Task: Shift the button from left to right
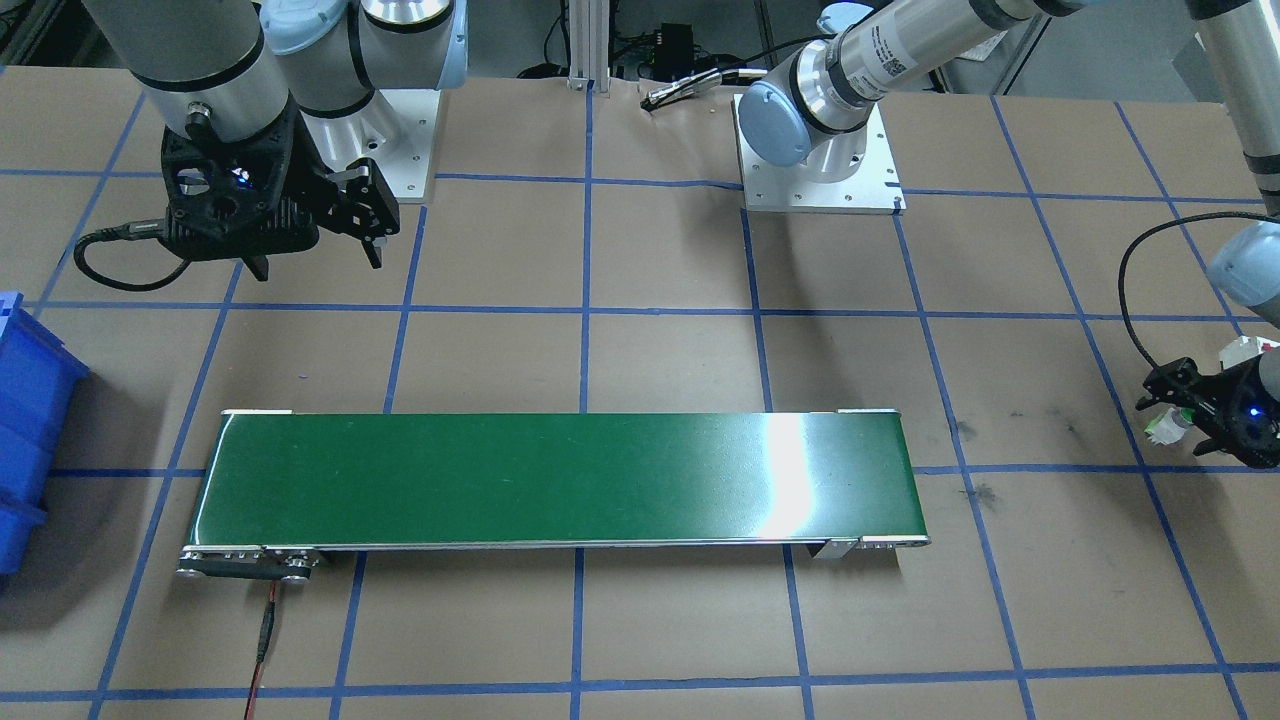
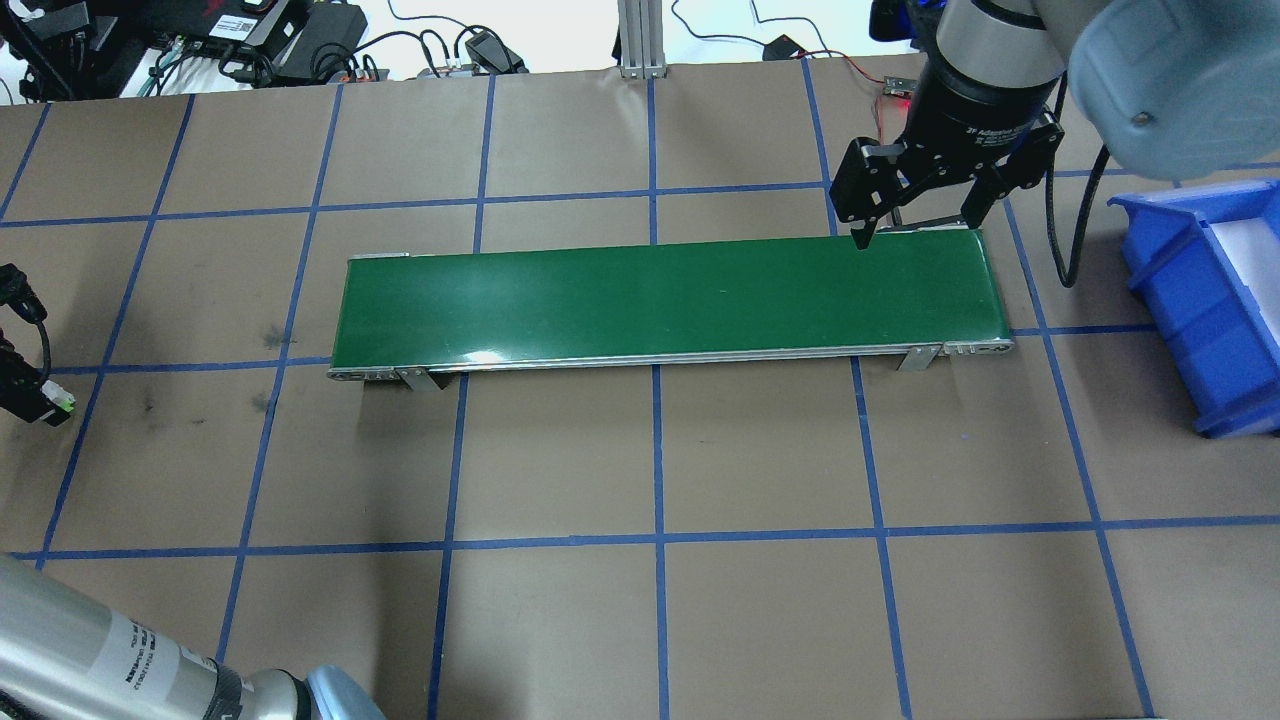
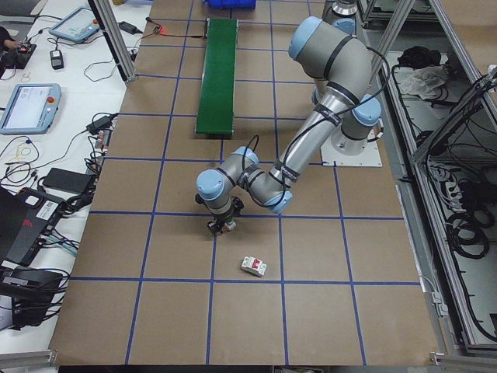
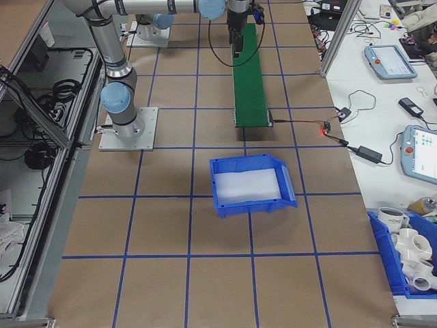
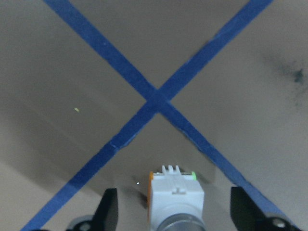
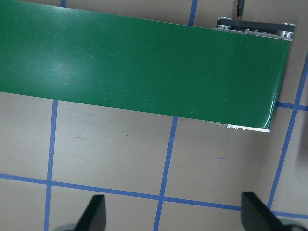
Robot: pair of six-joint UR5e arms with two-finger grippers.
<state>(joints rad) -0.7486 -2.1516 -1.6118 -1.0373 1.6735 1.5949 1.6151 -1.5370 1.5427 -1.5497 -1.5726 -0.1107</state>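
The button (image 5: 176, 199), a whitish-grey body with an orange base and a bit of green, lies on the brown paper at the table's left end, close to a crossing of blue tape lines. My left gripper (image 1: 1175, 415) is low over it, open, with one finger on each side and a gap to both. The button also shows small in the overhead view (image 2: 62, 403). My right gripper (image 2: 915, 228) hangs open and empty over the right end of the green conveyor belt (image 2: 660, 305).
A white boxy block with a red mark (image 3: 253, 266) lies on the paper just beyond the left gripper. A blue bin (image 2: 1200, 300) stands at the table's right end, past the conveyor. A red and black cable (image 1: 264, 640) runs from the conveyor's motor end.
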